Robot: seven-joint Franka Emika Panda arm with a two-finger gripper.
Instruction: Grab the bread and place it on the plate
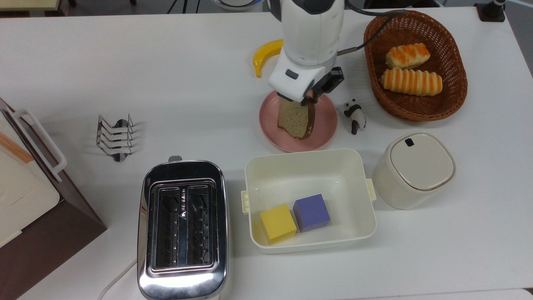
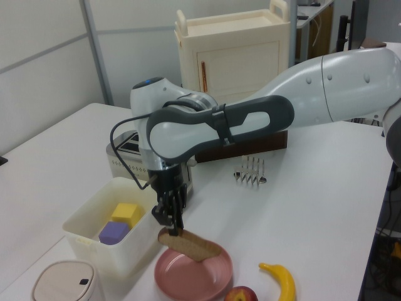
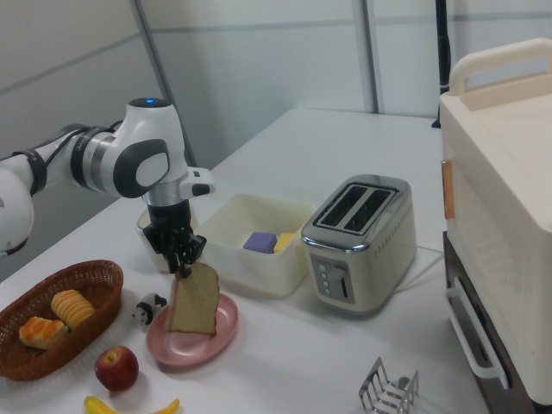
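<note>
We are at the placing step: our pincer (image 2: 177,229) is opening at the top edge of the bread (image 2: 190,244), which hangs over the plate (image 2: 194,277) with its lower edge at or just above the pink surface. In the right view the bread (image 3: 194,300) stands nearly upright. Next, we judge, calls for finishing the release so it falls flat inside the rim.

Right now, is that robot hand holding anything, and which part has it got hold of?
Only just: the hand is letting go of the bread at its top crust edge, over the pink plate.
</note>
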